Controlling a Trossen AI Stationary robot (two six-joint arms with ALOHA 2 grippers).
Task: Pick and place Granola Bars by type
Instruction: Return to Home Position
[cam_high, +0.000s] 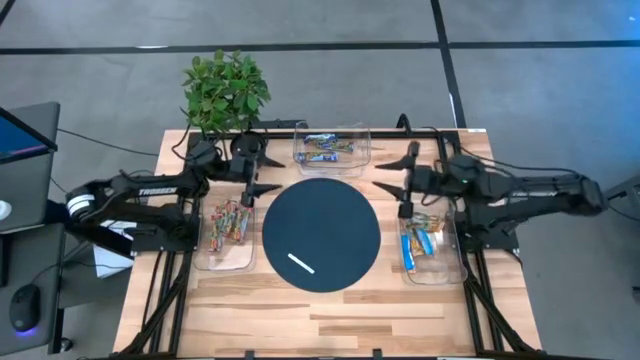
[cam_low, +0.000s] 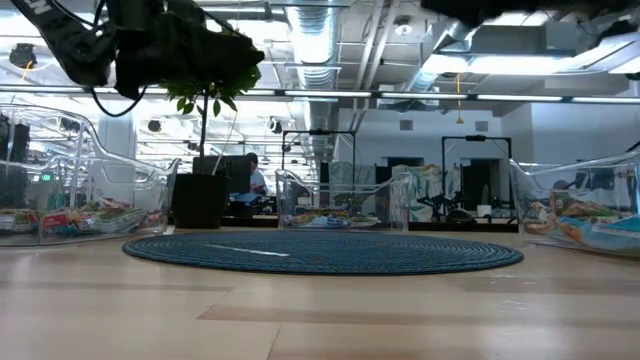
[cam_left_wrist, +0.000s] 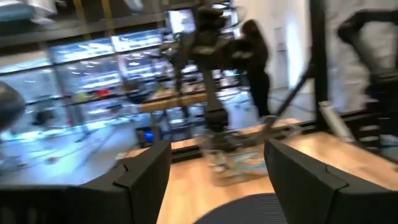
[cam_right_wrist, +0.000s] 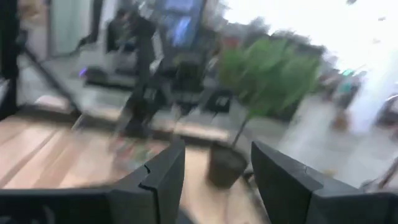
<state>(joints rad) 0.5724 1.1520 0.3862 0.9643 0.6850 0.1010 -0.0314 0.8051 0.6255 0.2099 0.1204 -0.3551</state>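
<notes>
Granola Bars (cam_high: 228, 222) overlapping in bins (cam_high: 229, 259), labels unreadable

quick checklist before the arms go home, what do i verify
1. Left gripper empty: ok, fingers apart, nothing between.
2. Right gripper empty: ok, same.
3. Mat cleared: ok, only a white stick lies on it.
4. Bars inside bins: ok, seen in left bin, far bin and right bin.
5. One type per bin: cannot tell.
6. Grippers clear of bins: ok, both raised beside the mat's far edge.
</notes>
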